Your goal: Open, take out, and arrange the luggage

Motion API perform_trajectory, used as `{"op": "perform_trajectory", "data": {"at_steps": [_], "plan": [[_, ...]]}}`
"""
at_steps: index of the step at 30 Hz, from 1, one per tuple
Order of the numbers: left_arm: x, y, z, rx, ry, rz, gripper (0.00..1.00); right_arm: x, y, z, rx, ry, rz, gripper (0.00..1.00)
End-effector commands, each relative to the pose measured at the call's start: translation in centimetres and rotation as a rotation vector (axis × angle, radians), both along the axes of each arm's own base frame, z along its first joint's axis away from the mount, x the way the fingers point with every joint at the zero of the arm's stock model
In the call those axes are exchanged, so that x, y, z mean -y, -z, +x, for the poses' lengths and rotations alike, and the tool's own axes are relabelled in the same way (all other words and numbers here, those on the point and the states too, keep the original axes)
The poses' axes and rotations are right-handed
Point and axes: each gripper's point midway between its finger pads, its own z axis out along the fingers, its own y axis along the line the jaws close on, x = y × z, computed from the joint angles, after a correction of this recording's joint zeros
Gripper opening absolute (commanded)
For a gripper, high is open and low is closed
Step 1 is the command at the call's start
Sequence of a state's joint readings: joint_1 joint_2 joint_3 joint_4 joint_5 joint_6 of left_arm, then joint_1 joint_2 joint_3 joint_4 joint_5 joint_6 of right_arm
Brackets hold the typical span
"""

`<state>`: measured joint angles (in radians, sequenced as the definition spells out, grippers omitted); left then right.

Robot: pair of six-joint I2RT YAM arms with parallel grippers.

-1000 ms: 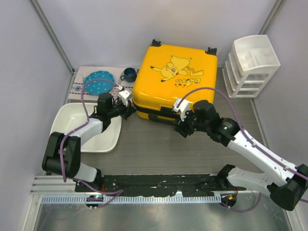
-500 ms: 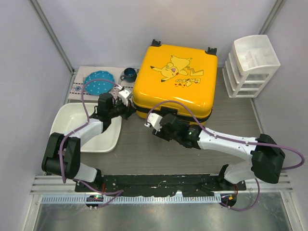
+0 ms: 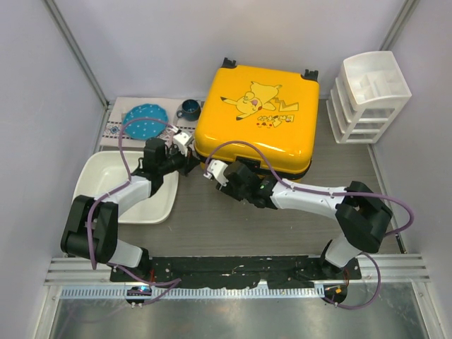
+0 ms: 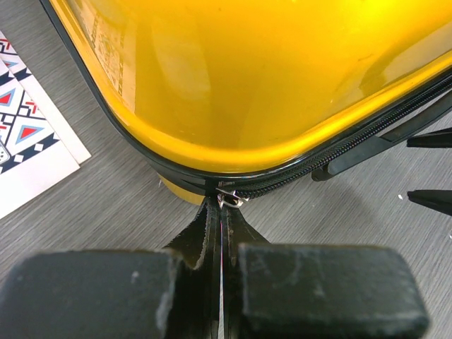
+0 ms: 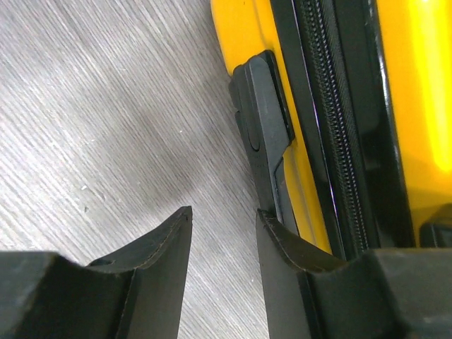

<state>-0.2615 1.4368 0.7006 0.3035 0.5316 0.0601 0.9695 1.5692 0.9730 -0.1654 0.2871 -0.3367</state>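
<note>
**Left fingers on the zipper, right fingers apart at the handle**

The luggage (image 3: 256, 116) lies flat and closed in the far middle of the bench, print up, wheels toward the far edge. The top view only places both arms at its near-left corner. The left wrist view adds the detail: the left gripper (image 4: 220, 212) has its fingers pressed together on the zipper pull (image 4: 229, 200) at that rounded corner, with the patterned mat (image 4: 28, 141) just beside it. The right wrist view shows the right gripper (image 5: 224, 215) with its fingers apart over bare bench, one finger lying along the case's near side below the black handle (image 5: 263, 116). A white tray (image 3: 123, 185) sits near the left edge.
</note>
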Motion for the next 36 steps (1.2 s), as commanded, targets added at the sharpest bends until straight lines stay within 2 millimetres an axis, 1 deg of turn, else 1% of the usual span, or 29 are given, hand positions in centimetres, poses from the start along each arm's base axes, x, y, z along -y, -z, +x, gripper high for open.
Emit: {"op": "perform_trajectory", "data": {"at_steps": [1,3,4,6,7,8,9,11,12,13,14,15,16,18,19,20,21,22,23,24,25,26,27,28,32,33,34,35,36], "plan": [[0.5,-6.0,2.8,0.254,-0.023,-0.049,0.00,-0.9,0.1,0.8,-0.043,-0.011,0.056,0.43],[0.5,-5.8,2.9,0.256,-0.017,-0.045,0.00,-0.1,0.8,0.9,-0.053,-0.001,0.037,0.40],[0.6,-5.8,2.9,0.262,-0.012,-0.040,0.00,0.2,1.4,0.5,-0.076,-0.017,0.029,0.31],[0.6,-5.6,3.1,0.260,-0.010,-0.039,0.00,0.9,1.7,0.2,-0.088,-0.018,0.009,0.24],[0.6,-5.8,3.2,0.265,-0.010,-0.039,0.00,1.1,2.0,-0.1,-0.100,-0.026,0.004,0.13],[0.6,-5.9,3.2,0.267,-0.008,-0.039,0.00,1.4,1.9,-0.3,-0.100,-0.031,-0.001,0.06],[0.6,-6.0,3.4,0.269,-0.010,-0.039,0.00,1.9,1.7,-0.7,-0.101,-0.031,-0.007,0.01],[0.4,-6.0,3.5,0.272,-0.011,-0.035,0.00,2.6,1.7,-1.1,-0.101,-0.035,-0.021,0.01],[0.2,-6.2,3.7,0.276,-0.016,-0.031,0.00,3.4,2.2,-1.8,-0.115,-0.039,-0.042,0.01],[0.0,-6.0,3.7,0.276,-0.014,-0.025,0.00,3.8,1.6,-2.0,-0.103,-0.042,-0.034,0.01],[-0.3,-5.9,3.7,0.277,-0.014,-0.011,0.00,4.3,1.5,-2.2,-0.098,-0.041,-0.036,0.01],[-0.7,-5.8,3.9,0.279,-0.021,-0.004,0.00,5.2,2.1,-2.8,-0.108,-0.039,-0.055,0.01],[-1.0,-5.9,4.0,0.280,-0.021,-0.002,0.00,5.4,1.2,-3.0,-0.090,-0.041,-0.037,0.01],[-1.5,-5.6,4.1,0.273,-0.029,0.009,0.00,5.9,0.8,-3.6,-0.090,-0.053,-0.025,0.01],[-1.5,-5.6,4.0,0.273,-0.022,0.010,0.00,5.6,0.1,-3.6,-0.079,-0.058,0.003,0.01],[-1.4,-5.5,3.8,0.269,-0.013,0.009,0.00,5.3,-1.0,-3.6,-0.064,-0.058,0.039,0.04],[-1.3,-5.4,3.6,0.262,-0.005,0.005,0.00,4.5,-2.1,-3.6,-0.060,-0.066,0.081,0.28],[-1.3,-5.4,3.5,0.258,-0.002,0.001,0.00,4.0,-2.7,-3.5,-0.055,-0.070,0.107,0.36],[-1.2,-5.5,3.4,0.255,0.001,-0.005,0.00,3.5,-3.4,-3.4,-0.047,-0.068,0.139,0.41],[-1.2,-5.7,3.4,0.257,0.000,-0.009,0.00,2.4,-4.5,-3.3,-0.034,-0.093,0.190,0.51],[-1.1,-5.9,3.4,0.261,0.000,-0.009,0.00,1.8,-5.1,-3.4,-0.020,-0.117,0.222,0.57],[-1.1,-5.9,3.5,0.262,-0.001,-0.008,0.00,0.8,-6.6,-2.9,0.040,-0.154,0.278,0.63],[-1.2,-6.0,3.5,0.265,-0.004,-0.007,0.00,0.5,-6.9,-3.3,0.055,-0.188,0.300,0.65],[-1.3,-6.1,3.7,0.275,-0.009,-0.008,0.00,-0.1,-7.2,-3.5,0.066,-0.230,0.320,0.66],[-1.2,-6.4,3.7,0.284,-0.016,-0.021,0.00,-1.3,-7.9,-2.4,0.149,-0.298,0.309,0.66],[-1.2,-6.4,3.7,0.283,-0.018,-0.022,0.00,-1.5,-7.6,-2.3,0.153,-0.320,0.305,0.66],[-1.2,-6.4,3.7,0.281,-0.018,-0.027,0.00,-2.1,-7.6,-2.7,0.153,-0.367,0.319,0.66],[-1.2,-6.3,3.7,0.280,-0.020,-0.028,0.00,-2.4,-8.1,-2.4,0.189,-0.388,0.334,0.66],[-1.2,-6.2,3.7,0.278,-0.023,-0.029,0.00,-2.4,-7.6,-2.5,0.203,-0.413,0.318,0.66]]}}
